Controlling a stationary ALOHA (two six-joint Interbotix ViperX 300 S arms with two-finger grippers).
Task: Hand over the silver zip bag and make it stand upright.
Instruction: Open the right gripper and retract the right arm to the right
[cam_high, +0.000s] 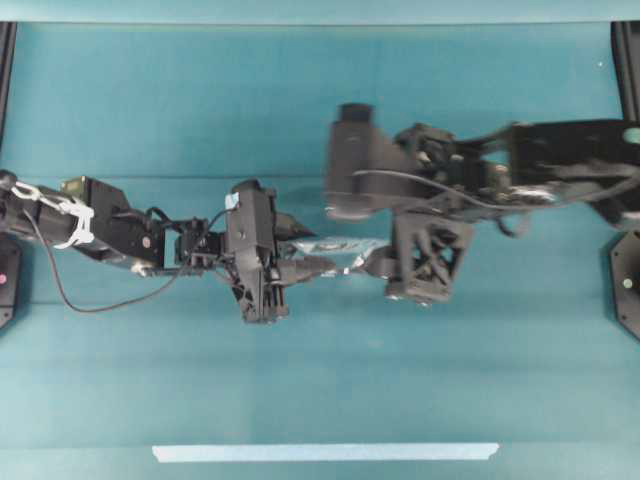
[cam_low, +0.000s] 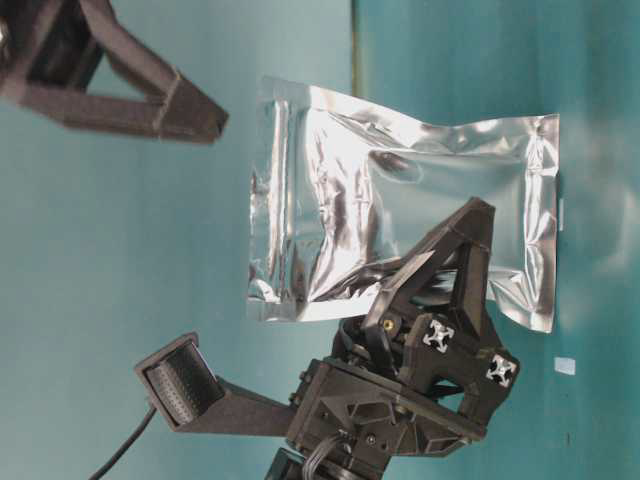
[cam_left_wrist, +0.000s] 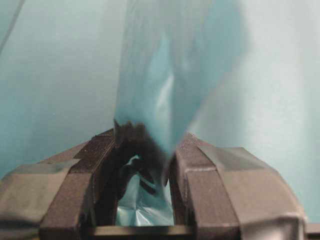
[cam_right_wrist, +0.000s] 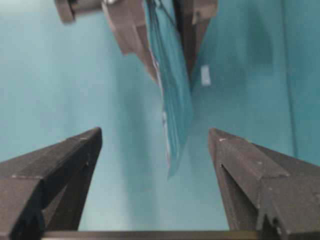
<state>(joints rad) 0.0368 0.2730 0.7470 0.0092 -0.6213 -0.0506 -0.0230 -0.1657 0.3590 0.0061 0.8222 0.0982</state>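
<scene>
Silver zip bag (cam_low: 400, 210) stands upright on the teal bench (cam_high: 320, 380), midway between the two arms, held edge-on in the overhead view. Left gripper (cam_left_wrist: 145, 150) has its jaws clamped on one edge of the bag; foil is pinched between the pads. Right gripper (cam_right_wrist: 155, 145) has its jaws spread wide, one either side of the bag's free edge, not touching it. Pale tape strip (cam_high: 325, 452) lies near the bench's front edge.
</scene>
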